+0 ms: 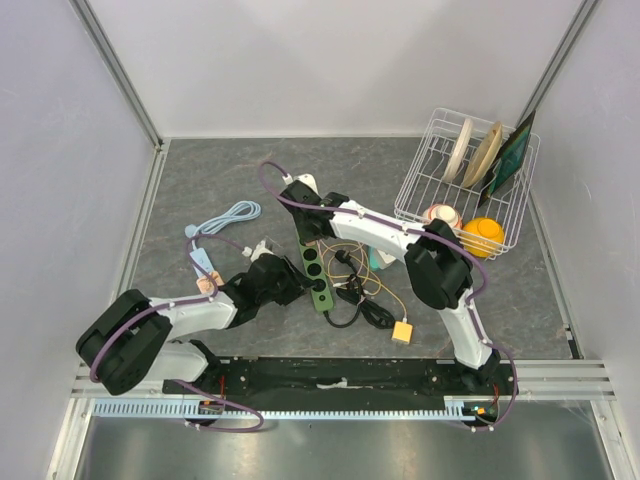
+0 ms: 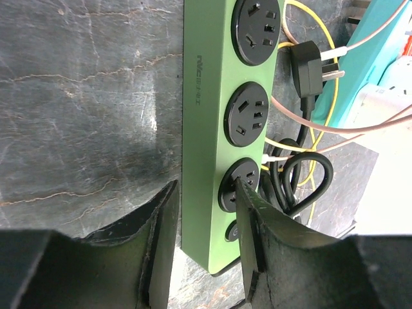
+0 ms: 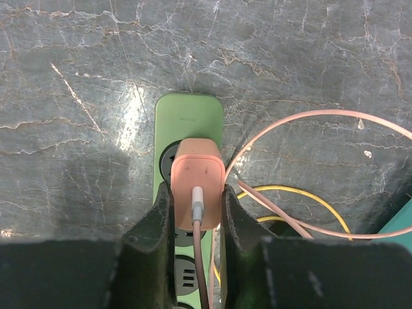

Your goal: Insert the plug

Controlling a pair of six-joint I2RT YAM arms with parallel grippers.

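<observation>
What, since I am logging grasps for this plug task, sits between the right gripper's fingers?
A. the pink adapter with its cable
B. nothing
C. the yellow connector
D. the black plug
A: in the right wrist view the right gripper is closed on the pink adapter, its cable trailing back, above the green power strip.
</observation>
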